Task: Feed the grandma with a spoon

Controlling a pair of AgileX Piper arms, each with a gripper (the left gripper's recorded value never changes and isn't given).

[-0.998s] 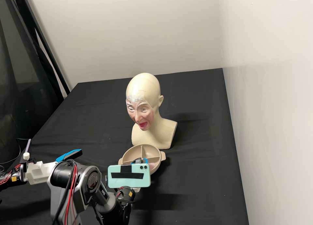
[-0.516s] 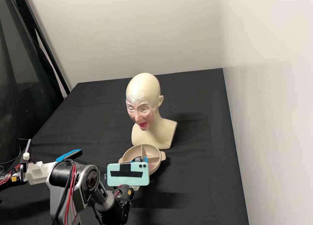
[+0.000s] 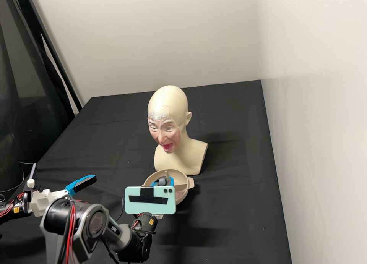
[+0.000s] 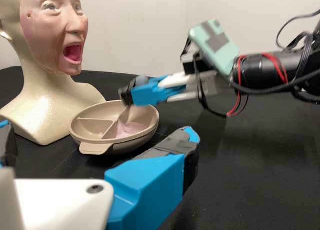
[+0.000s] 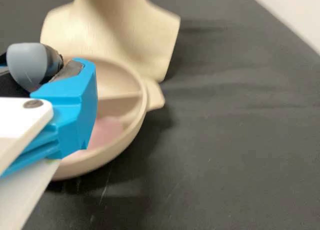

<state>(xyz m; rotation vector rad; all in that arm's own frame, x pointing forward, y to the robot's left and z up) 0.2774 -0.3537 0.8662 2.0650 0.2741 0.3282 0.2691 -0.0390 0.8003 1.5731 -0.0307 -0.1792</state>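
Observation:
The grandma is a cream mannequin head (image 3: 168, 119) with an open red mouth, standing mid-bench. A tan divided bowl (image 3: 184, 181) sits in front of its bust, with pink food (image 4: 131, 128) in one compartment. My right gripper (image 3: 162, 181) hangs over the bowl, shut on a spoon (image 4: 123, 115) that points down into it. The spoon's grey handle end (image 5: 30, 65) sticks out past the blue finger. In the left wrist view the right gripper (image 4: 131, 94) is below and beside the mouth. My left gripper (image 3: 57, 180) stands open near the bench's front left, with nothing between its fingers.
A mint-green phone (image 3: 150, 200) is strapped on the right arm's wrist. White walls close the bench at the back and along the right edge. Black bench cloth lies bare to the right of the bowl (image 5: 240, 140). Cables hang at the front left.
The right gripper has moved forward, farther over the bowl towards the head, and the arm's elbow has dropped and shifted left. The left gripper has barely moved.

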